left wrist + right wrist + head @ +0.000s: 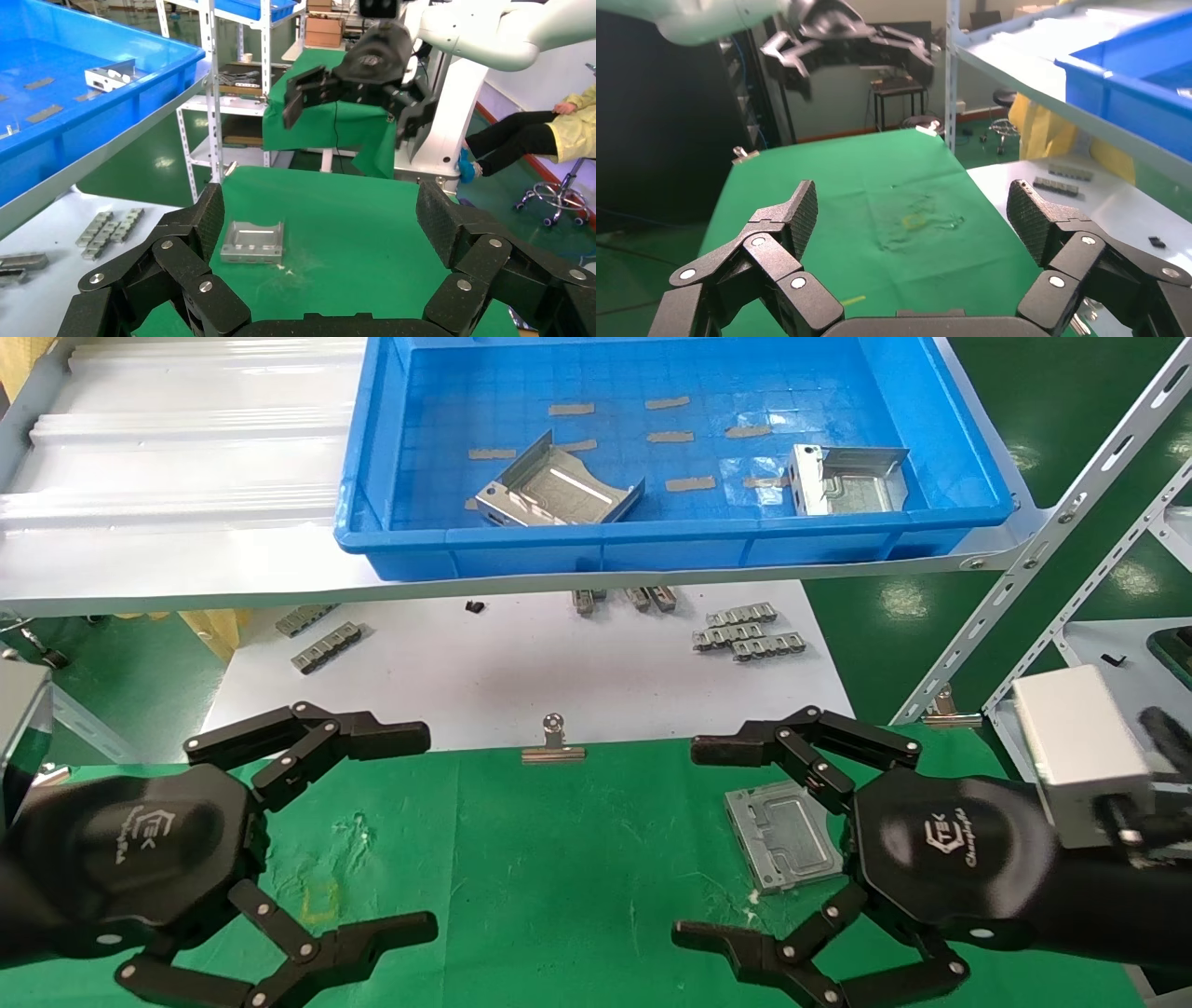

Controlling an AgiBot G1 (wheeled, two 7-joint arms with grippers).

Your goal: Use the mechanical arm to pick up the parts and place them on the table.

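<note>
Green felt covers the table (559,859), which carries a few whitish scuffs and a faint yellow square outline on its left half. Both grippers hover low over this cloth, facing each other from opposite sides. The left gripper (424,831) is on the left with its jointed fingers spread wide and nothing between them; the right gripper (684,840) mirrors it on the right, fingers equally splayed and empty. One silver part (780,836) lies flat on the felt just beside the right gripper's body, partly tucked under its upper finger links as the head view shows it. Beyond the table's far edge, where a small binder clip (553,745) sits, a white board (521,663) holds several grey segmented strips (745,633). Above that, on a shelf, a blue bin (652,537) contains two more parts, one (559,491) left of its middle and one (847,479) toward its right side.
</note>
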